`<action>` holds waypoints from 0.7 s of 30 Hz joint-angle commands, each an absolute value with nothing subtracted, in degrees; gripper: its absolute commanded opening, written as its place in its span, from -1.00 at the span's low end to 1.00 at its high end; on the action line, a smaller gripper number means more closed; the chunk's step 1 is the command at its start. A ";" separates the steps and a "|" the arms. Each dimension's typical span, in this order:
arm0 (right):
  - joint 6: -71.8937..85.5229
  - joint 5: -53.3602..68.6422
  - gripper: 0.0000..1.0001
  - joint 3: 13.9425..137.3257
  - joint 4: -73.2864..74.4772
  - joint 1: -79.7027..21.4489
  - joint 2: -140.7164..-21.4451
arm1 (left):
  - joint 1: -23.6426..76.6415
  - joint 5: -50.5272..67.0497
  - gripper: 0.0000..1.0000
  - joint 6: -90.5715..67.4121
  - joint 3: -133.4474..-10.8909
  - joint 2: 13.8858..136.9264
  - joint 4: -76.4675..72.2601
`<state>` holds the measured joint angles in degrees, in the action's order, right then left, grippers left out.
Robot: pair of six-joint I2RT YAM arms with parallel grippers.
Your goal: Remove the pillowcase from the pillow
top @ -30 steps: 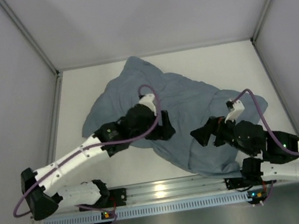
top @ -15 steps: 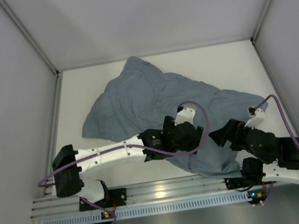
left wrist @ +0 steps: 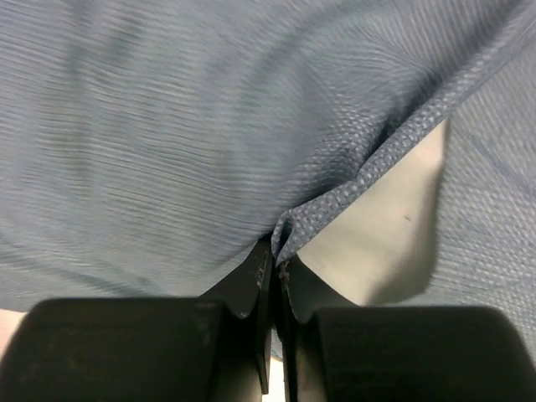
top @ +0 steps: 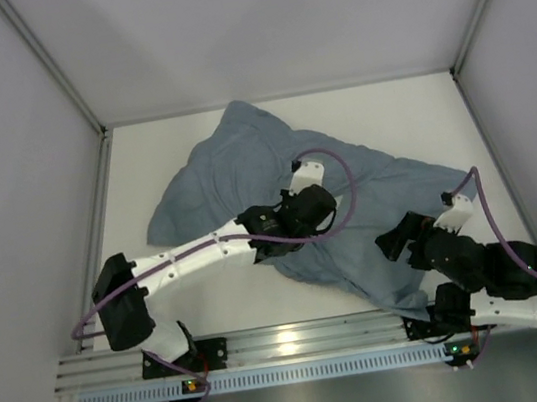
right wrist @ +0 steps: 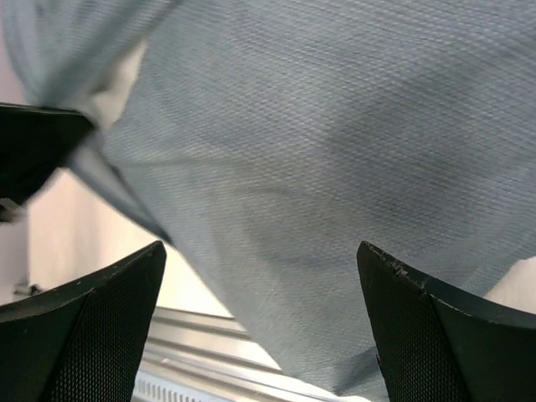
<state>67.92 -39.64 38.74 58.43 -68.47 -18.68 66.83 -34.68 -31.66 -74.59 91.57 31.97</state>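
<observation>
The pillowcase is spread crumpled across the middle of the white tabletop, plain grey-blue side up. A fold of it is pinched between the closed fingers of the left end effector — the right end effector is held wide apart over the cloth's near right part

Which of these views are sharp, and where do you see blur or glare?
Top external: even, soft light, pillowcase sharp, a bright glare spot on the metal rail. Left wrist: cloth smeared at the left, weave crisp at the fold pinched by the left gripper. Right wrist: weave clear in the middle, the open right gripper dark.
</observation>
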 commanded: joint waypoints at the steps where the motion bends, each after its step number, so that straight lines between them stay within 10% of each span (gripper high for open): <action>1: 73.56 -44.02 0.83 40.17 63.37 -68.91 -23.01 | 62.85 -37.72 -0.81 -29.45 -76.29 81.94 34.01; 9: 74.55 -51.50 0.85 44.21 60.04 -67.77 -46.10 | 60.64 -33.31 -0.73 -31.81 -69.71 72.17 34.01; 21: 42.03 -19.69 0.86 46.83 27.07 -36.21 -62.90 | 60.29 -32.17 -0.85 -34.45 -63.45 75.85 33.66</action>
